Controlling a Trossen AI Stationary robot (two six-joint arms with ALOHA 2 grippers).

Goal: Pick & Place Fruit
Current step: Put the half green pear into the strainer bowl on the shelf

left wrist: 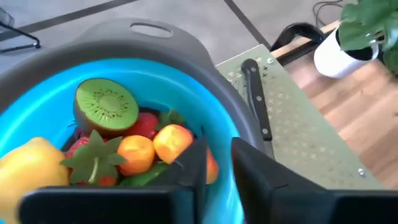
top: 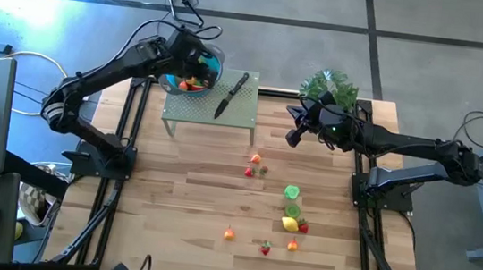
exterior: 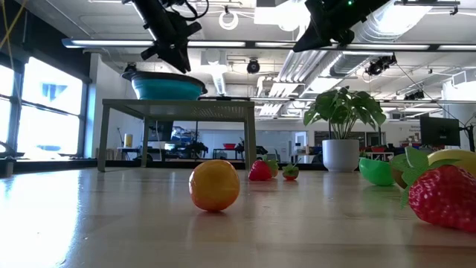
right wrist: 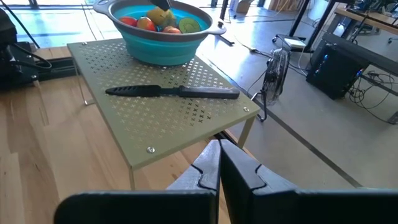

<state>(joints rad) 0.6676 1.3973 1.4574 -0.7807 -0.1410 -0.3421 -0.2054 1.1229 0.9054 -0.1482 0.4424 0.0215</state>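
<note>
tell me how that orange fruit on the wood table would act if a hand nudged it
The orange fruit looks round and rests on a small patch of the smooth table, so a nudge would probably send it rolling. Its glossy skin suggests hard plastic: likely light, stiff and a little slippery. Nothing stands right beside it to stop it.

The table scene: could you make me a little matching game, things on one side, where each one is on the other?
Things:
1. knife
2. kiwi half
3. lemon
4. left gripper

Places:
A. in the blue bowl
B. on the wooden table, beside a strawberry
C. above the bowl
D. on the small green stand, beside the bowl

Pairs: 1-D, 2-A, 3-B, 4-C
</note>
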